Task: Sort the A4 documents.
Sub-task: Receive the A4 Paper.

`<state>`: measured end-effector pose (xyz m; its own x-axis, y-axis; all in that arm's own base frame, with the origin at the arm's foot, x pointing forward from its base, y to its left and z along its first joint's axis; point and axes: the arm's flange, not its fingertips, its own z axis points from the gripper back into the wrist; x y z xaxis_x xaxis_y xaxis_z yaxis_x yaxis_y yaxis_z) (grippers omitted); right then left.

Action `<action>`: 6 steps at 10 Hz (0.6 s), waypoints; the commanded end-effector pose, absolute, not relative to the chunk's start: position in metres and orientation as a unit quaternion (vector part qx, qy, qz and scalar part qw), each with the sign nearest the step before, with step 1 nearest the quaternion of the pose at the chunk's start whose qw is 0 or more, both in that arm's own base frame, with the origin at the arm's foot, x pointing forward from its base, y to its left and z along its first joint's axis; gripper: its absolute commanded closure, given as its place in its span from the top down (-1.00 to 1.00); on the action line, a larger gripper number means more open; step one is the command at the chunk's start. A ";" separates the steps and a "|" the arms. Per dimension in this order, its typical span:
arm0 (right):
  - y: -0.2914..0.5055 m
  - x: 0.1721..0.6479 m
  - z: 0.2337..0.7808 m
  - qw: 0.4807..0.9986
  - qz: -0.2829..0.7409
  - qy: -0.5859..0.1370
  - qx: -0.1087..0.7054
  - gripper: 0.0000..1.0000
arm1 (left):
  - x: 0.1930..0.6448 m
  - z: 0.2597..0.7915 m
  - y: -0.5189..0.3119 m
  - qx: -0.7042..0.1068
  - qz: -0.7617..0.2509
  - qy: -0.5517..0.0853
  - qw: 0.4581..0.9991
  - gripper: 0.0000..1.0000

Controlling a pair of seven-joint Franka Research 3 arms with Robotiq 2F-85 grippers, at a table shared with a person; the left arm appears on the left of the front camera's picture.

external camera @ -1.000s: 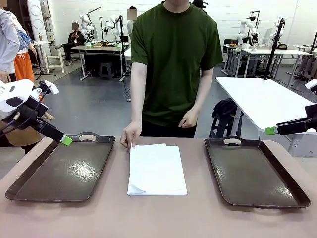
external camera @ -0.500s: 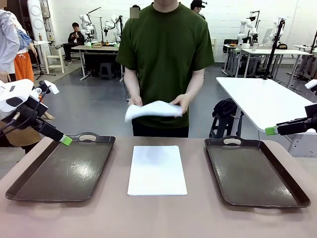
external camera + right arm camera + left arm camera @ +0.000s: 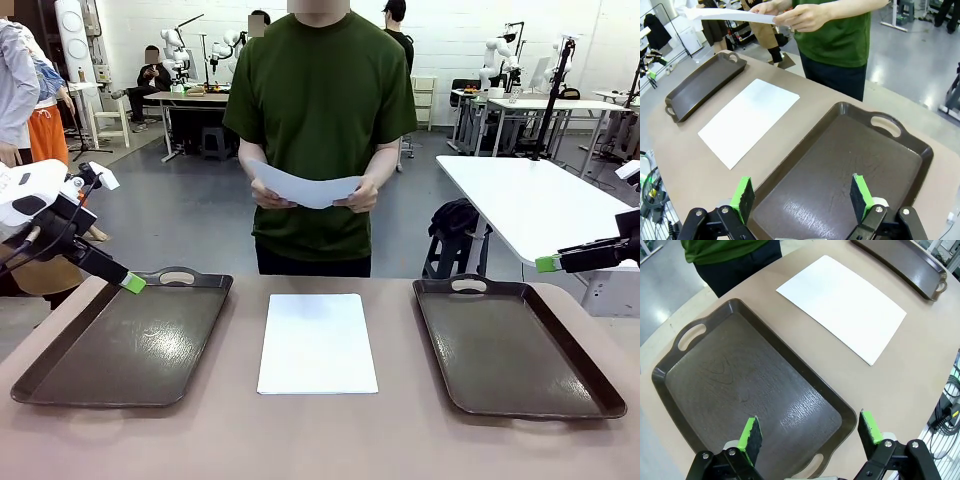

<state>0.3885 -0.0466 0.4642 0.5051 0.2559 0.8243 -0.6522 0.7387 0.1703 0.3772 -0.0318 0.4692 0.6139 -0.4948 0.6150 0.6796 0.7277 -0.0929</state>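
Note:
A stack of white A4 documents (image 3: 318,343) lies flat on the table between two dark trays; it also shows in the wrist views (image 3: 842,305) (image 3: 748,120). The person across the table holds one white sheet (image 3: 305,187) in both hands at chest height, also seen at the top of the right wrist view (image 3: 730,15). My left gripper (image 3: 133,284) hovers open above the far left corner of the left tray (image 3: 125,345), nothing between its fingers (image 3: 751,435). My right gripper (image 3: 545,264) hangs open over the right tray (image 3: 515,345), its fingers (image 3: 744,196) empty.
Both trays (image 3: 740,385) (image 3: 840,170) are bare inside. A white table (image 3: 530,205) stands behind on the right. Bare tabletop (image 3: 320,440) runs along the near edge.
The person picked the top sheet off the stack and raised it to chest height in both hands. Neither arm has moved.

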 end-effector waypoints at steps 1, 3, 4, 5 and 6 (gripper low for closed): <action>-0.046 0.388 0.463 0.830 0.276 -0.419 0.242 1.00 | 0.378 0.467 -0.029 -0.162 -0.337 -0.295 0.879 1.00; -0.046 0.388 0.463 0.830 0.276 -0.419 0.242 1.00 | 0.378 0.467 -0.029 -0.162 -0.337 -0.295 0.879 1.00; -0.046 0.388 0.463 0.830 0.276 -0.419 0.242 1.00 | 0.378 0.467 -0.029 -0.162 -0.337 -0.295 0.879 1.00; -0.046 0.388 0.463 0.830 0.276 -0.419 0.242 1.00 | 0.378 0.467 -0.029 -0.162 -0.337 -0.295 0.879 1.00; -0.046 0.388 0.463 0.830 0.276 -0.419 0.242 1.00 | 0.378 0.467 -0.029 -0.162 -0.337 -0.295 0.879 1.00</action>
<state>0.3885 -0.0466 0.4642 0.5051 0.2559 0.8243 -0.6522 0.7387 0.1703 0.3772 -0.0318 0.4692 0.6139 -0.4948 0.6150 0.6796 0.7277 -0.0929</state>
